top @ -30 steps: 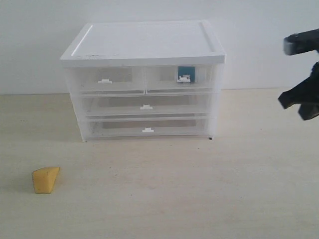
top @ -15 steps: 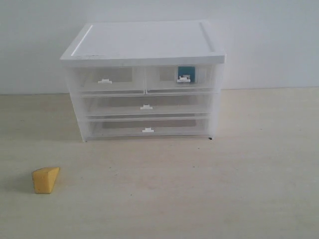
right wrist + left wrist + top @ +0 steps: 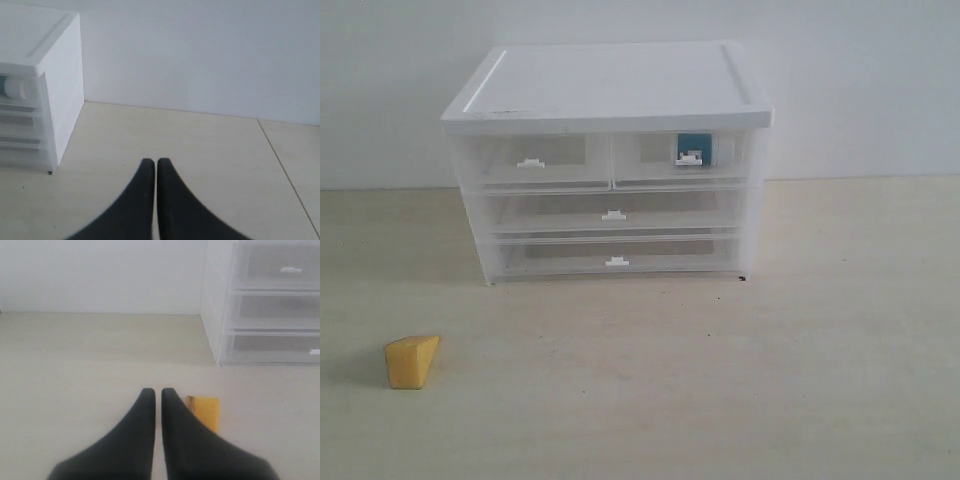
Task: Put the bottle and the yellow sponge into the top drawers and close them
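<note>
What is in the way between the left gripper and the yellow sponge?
Nothing visible: the left gripper is well short of the yellow sponge. But the top left drawer, where it could go, is shut.

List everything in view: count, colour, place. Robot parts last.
cabinet: one, white top with translucent body, on the table against the wall.
top drawers: two, translucent with white pull tabs, side by side under the cabinet top, both shut.
full-width drawers: two, translucent, stacked below the top drawers, both shut.
bottle: one, white with a teal label, inside the right top drawer.
yellow sponge: one, yellow-orange, on the table, front-left of the cabinet and apart from it.
table: one, pale wood.
wall: one, white, behind the cabinet.
left gripper: one, black, fingers together, well short of the sponge.
right gripper: one, black, fingers together, holding nothing, beside the cabinet.
</note>
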You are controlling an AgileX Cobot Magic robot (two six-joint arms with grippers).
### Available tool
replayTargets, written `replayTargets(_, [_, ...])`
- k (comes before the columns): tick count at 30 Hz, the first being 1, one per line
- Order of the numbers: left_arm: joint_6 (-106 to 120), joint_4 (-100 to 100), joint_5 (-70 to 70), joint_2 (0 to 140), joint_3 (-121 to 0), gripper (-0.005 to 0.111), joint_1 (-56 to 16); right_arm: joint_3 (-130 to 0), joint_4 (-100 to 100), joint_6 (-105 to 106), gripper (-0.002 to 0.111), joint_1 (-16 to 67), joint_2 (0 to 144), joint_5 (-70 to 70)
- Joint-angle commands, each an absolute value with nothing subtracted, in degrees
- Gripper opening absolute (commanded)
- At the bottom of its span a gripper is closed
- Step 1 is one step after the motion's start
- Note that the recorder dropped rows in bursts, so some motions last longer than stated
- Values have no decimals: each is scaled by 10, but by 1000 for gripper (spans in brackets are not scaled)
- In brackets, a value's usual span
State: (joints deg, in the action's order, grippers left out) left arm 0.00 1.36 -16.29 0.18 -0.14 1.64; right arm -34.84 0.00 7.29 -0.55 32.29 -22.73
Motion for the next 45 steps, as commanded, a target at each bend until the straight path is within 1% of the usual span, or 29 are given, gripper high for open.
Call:
replayTargets(1, [-3, 15, -163, 0, 0, 4, 17, -347, -4, 82, 0, -5, 313, -221])
replayTargets(4, [-3, 15, -163, 0, 0, 4, 17, -336, 0, 81, 0, -5, 313, -213])
replayTargets(7, [-3, 15, -163, 0, 0, 4, 17, -247, 0, 82, 0, -5, 271, -127])
replayTargets(9, [-3, 15, -163, 0, 0, 4, 17, -195, 0, 82, 0, -5, 237, -109])
replayTargets(12, [-3, 15, -163, 0, 0, 4, 17, -164, 8, 74, 0, -5, 206, -111])
replayTargets(24, [-3, 15, -163, 0, 0, 4, 17, -129, 23, 74, 0, -5, 180, -118])
replayTargets(36, [-3, 15, -163, 0, 0, 4, 17, -39, 17, -6, 0, -5, 45, -128])
replayTargets(45, [-3, 15, -163, 0, 0, 4, 17, 0, 16, 5, 0, -5, 12, -143])
